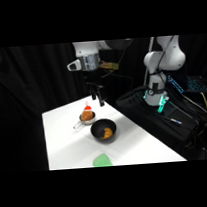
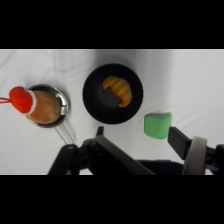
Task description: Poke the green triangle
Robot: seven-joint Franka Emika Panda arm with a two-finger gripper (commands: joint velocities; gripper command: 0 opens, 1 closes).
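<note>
The green triangle (image 1: 102,160) is a small flat bright-green piece lying near the table's front edge. In the wrist view the green triangle (image 2: 157,125) lies to the right of the black bowl, just beside the right fingertip (image 2: 178,140). My gripper (image 1: 97,101) hangs over the far part of the table, above and behind the bowl and well away from the triangle. Its fingers stand apart with nothing between them; in the wrist view the gripper (image 2: 139,136) points down at bare white table.
A black bowl (image 1: 104,130) holding an orange piece (image 2: 119,90) sits mid-table. Behind it, a small metal pan (image 2: 59,102) carries a brown object with a red top (image 2: 21,99). The base of my own arm with a teal light strip (image 1: 162,105) stands at the right.
</note>
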